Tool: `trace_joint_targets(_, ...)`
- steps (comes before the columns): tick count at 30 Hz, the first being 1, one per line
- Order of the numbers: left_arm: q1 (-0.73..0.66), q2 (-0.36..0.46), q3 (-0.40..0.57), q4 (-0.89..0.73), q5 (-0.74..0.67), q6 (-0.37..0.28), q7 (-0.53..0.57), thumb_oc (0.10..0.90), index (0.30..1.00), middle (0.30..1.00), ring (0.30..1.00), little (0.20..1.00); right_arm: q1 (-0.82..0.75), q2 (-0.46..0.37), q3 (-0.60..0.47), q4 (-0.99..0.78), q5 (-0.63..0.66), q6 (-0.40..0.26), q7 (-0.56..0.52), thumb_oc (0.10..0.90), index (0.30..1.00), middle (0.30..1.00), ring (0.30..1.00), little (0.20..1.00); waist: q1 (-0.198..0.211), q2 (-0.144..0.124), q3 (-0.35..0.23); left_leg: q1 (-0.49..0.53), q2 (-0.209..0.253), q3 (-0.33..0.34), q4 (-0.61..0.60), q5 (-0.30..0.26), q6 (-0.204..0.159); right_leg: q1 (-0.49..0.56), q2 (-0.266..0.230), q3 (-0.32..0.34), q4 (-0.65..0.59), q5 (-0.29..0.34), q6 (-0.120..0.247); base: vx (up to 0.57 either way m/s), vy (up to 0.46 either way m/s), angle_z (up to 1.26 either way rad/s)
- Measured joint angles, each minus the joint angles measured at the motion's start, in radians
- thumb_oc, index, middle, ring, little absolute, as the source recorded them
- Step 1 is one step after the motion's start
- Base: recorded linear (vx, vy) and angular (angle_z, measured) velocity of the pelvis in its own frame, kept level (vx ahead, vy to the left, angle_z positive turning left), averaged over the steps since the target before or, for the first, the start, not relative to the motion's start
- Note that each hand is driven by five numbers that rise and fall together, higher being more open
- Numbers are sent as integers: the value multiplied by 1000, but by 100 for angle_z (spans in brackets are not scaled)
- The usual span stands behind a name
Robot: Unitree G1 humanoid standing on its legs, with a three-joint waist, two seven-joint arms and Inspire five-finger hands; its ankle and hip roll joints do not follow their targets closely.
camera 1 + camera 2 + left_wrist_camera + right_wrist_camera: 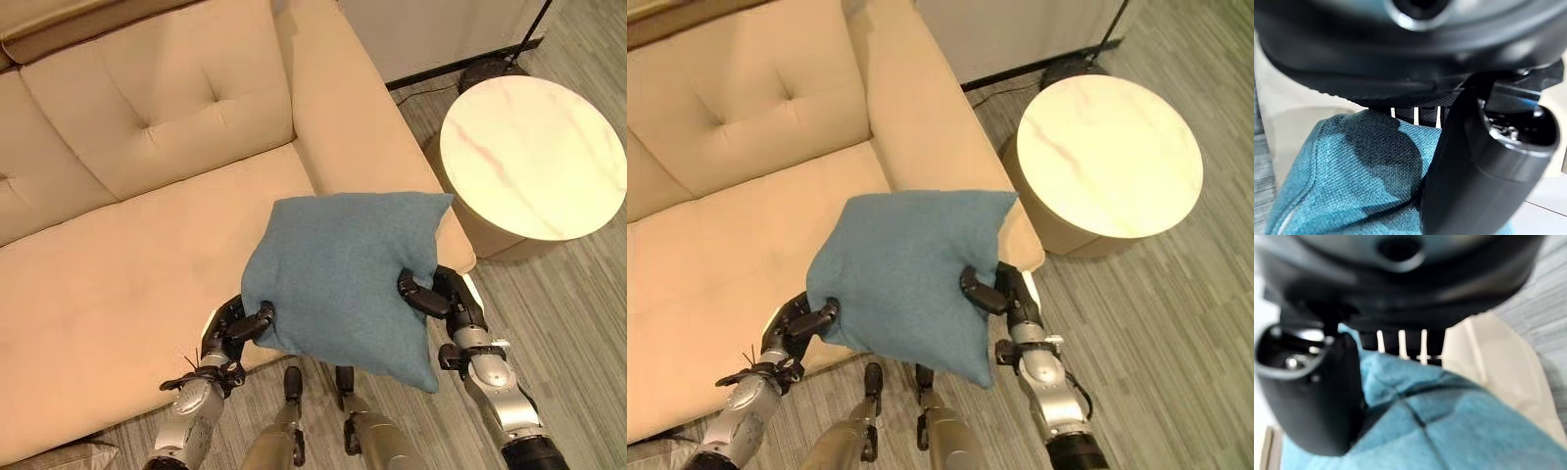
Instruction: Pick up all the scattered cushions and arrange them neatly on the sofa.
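One sofa [118,255], beige and tufted, runs across the scene with its seat bare and its right armrest just ahead of the robot. Beside that armrest, out on the wood floor [578,323], stands one round side table [534,157] with a pale marbled top, and the dark base of a lamp [485,73] sits just behind it.

And here's the one blue cushion [343,279], held up in the air over the front edge of the seat, close to the armrest, one corner hanging down toward the floor. The left hand [235,328] has its fingers curled into the cushion's left edge, thumb pinching the fabric; the right hand [441,299] does the same on the right edge. Both wrist views show blue cloth pressed between thumb and fingers, so that's two firm grips on one cushion.

This looks like the carry-and-place step. To do it well, I'd say both arms should travel forward together so the cushion stays level, reaching past the seat edge toward the tufted backrest. Stand it upright against the back in the corner by the armrest, let it settle with its weight on the seat, and only then ease both grips off together, so it doesn't tip forward and slide to the floor.
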Motion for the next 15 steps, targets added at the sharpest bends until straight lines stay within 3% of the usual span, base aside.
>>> trace_joint_targets(2, 112, -7, 18, -68, 0, 5, -41, 400, 300, 300, 300, 300, 95, -7, -7, -60, -29, 10, 34, 400, 300, 300, 300, 300, 7, -5, -22, 58, 2, -25, 37, -44, -11, 98, 4, -17, -10, -34, -16, 40, -117, 46)
trace_joint_targets(3, 122, -13, 24, -68, -1, 5, -52, 400, 300, 300, 300, 300, 100, -16, -9, -75, -32, 9, 37, 400, 300, 300, 300, 300, 30, -13, -40, 23, -2, -36, 110, -56, -44, 107, 0, -44, -15, -39, -24, 8, -110, 78)
trace_joint_targets(4, 90, -12, 12, -54, 0, 5, -52, 400, 300, 300, 300, 300, 99, -20, -15, -75, -32, 10, 36, 400, 300, 300, 300, 300, 29, -35, -41, -51, -30, -35, 206, -32, -81, 107, -35, -85, -14, -44, -33, 43, -47, 110)
trace_joint_targets(5, 60, -13, 0, -37, 0, 6, -52, 400, 300, 300, 300, 300, 96, -25, -25, -75, -32, 17, 34, 400, 300, 300, 300, 300, 27, -63, -44, -105, -51, 13, 280, -20, -107, 104, -71, -127, -18, -44, -34, 73, -1, 123)
trace_joint_targets(7, 56, -14, 0, -33, -1, 6, -53, 400, 300, 300, 300, 300, 80, -28, -30, -76, -38, 21, 34, 400, 300, 300, 300, 300, 29, -81, -52, -144, -2, 147, 330, -59, -54, 125, -83, -169, -40, -46, -46, 110, 51, 82)
trace_joint_targets(8, 66, -11, 0, -30, -1, 6, -53, 400, 300, 300, 300, 300, 54, -20, -29, -78, -42, 21, 36, 400, 300, 300, 300, 300, 46, -78, -57, -120, 62, 195, 260, -66, -42, 145, -76, -180, -45, -59, -44, 220, 135, 51)
trace_joint_targets(9, 66, -13, 1, -29, -1, 6, -53, 400, 300, 300, 300, 300, 42, -18, -29, -80, -43, 21, 35, 400, 300, 300, 300, 300, 42, -75, -58, -115, 82, 221, 228, -64, -44, 151, -77, -190, -50, -61, -38, 220, 144, 45)
trace_joint_targets(12, 64, -24, 18, -33, 18, 5, -53, 400, 300, 300, 300, 300, 23, -19, -26, -80, -62, 25, 31, 400, 300, 300, 300, 300, 54, -66, -64, -121, 117, 265, 142, -48, -65, 156, -73, -202, -50, -79, -7, 210, 135, 21)
trace_joint_targets(15, 89, -21, 25, -33, 26, 6, -53, 400, 300, 300, 300, 300, 26, -20, -18, -81, -79, 25, 35, 400, 300, 300, 300, 300, 73, -47, -74, -55, 124, 259, 64, -20, -42, 192, -53, -185, -49, -86, 20, 288, 211, -31)
